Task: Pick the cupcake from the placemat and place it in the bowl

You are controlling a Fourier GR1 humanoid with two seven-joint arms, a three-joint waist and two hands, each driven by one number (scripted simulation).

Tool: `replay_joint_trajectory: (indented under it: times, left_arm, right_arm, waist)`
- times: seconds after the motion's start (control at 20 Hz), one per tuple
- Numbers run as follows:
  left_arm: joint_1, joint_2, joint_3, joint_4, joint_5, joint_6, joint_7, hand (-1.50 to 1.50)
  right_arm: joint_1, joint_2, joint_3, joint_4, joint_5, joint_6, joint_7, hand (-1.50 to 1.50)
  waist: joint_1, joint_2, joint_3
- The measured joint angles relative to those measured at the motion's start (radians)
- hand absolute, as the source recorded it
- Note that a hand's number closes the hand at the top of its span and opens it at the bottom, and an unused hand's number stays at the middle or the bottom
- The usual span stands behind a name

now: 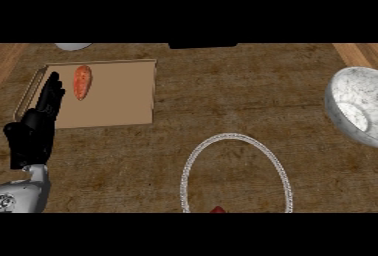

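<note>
While the left robot hand (40, 117) stands at the nine o'clock edge of the tabletop (221, 100), its fingers straight and held together, gripping nothing, an orange-red elongated item (82, 82) that looks little like a cupcake lies on the tan placemat (111, 100), just toward three o'clock from the fingertips (53, 80). Its long axis runs twelve to six. The right robot hand is out of sight, so the left is nearer. A white-rimmed placemat (188, 170) waits at six o'clock; a marbled bowl (347, 100) sits at three.
</note>
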Motion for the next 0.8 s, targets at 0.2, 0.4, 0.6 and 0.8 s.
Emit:
replay_joint_trajectory:
  times: [0.2, 0.4, 0.6, 0.8]
  left_arm:
    - [-0.004, -0.003, -0.002, -0.007, 0.002, -0.005, 0.008, 0.00]
    - [-0.009, -0.007, -0.005, -0.001, 0.004, -0.013, 0.003, 0.00]
    - [-0.020, -0.018, -0.016, 0.006, -0.005, -0.010, -0.008, 0.00]
    - [-0.037, -0.026, -0.027, 0.000, -0.012, -0.010, 0.005, 0.00]
  right_arm:
    - [0.112, 0.003, -0.075, -0.124, -0.051, -0.055, 0.006, 1.50]
    - [0.157, 0.014, -0.206, -0.135, -0.065, -0.113, -0.002, 1.50]
    - [0.110, 0.043, -0.349, -0.130, -0.109, -0.111, 0.017, 1.50]
    - [0.013, 0.068, -0.490, -0.112, -0.244, -0.071, 0.072, 1.50]
  waist:
    - [0.011, 0.004, 0.001]
    - [0.021, 0.007, 0.001]
    - [0.037, 0.012, 0.002]
    - [0.051, 0.015, 0.002]
